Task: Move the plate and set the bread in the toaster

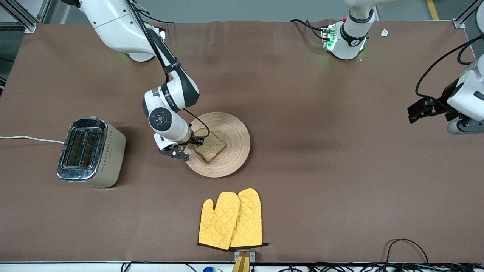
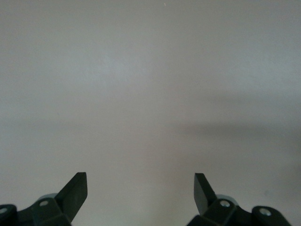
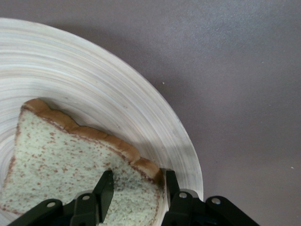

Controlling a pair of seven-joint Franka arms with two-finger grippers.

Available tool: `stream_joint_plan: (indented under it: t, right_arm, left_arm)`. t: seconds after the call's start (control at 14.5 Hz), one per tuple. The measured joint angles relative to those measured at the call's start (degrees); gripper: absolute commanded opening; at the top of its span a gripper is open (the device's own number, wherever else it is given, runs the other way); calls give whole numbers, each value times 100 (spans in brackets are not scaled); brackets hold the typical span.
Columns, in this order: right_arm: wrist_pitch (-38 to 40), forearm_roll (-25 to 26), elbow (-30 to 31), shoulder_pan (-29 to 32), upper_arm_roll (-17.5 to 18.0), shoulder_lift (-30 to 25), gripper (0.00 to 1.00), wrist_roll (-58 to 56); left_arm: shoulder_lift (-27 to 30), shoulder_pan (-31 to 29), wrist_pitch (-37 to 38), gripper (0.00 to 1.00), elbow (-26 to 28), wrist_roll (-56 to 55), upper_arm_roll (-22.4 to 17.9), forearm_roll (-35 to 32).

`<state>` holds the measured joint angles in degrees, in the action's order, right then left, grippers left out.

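You see the bread (image 1: 209, 147) lying flat on the plate (image 1: 234, 132) at mid-table. Your right gripper (image 3: 136, 186) straddles a crust corner, one finger (image 3: 104, 187) on the slice's face; whether it grips, you cannot tell. The toaster (image 1: 90, 152) stands toward the right arm's end. Your left gripper (image 2: 141, 193) is moving, fingers apart.

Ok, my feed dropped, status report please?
Right end effector astride bread corner on plate, not yet clamped. Left end effector open, moving at its table end. Toaster slots unobstructed.
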<state>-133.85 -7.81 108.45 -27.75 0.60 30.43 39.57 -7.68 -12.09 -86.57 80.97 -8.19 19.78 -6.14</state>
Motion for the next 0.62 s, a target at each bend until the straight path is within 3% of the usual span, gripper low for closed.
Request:
stream_joint_plan:
  t: [0.14, 0.34, 0.62]
  right_arm:
    - [-24, -1, 3, -6, 0, -1, 3, 26]
    - [-11, -1, 2, -8, 0, -20, 0, 28]
    - [40, 0, -44, -12, -8, -33, 0, 24]
  left_arm:
    - [194, 168, 154, 100, 4, 2, -234, 111]
    - [457, 858, 398, 100, 103, -8, -964, 366]
    - [604, 972, 417, 100, 336, -46, -1098, 611]
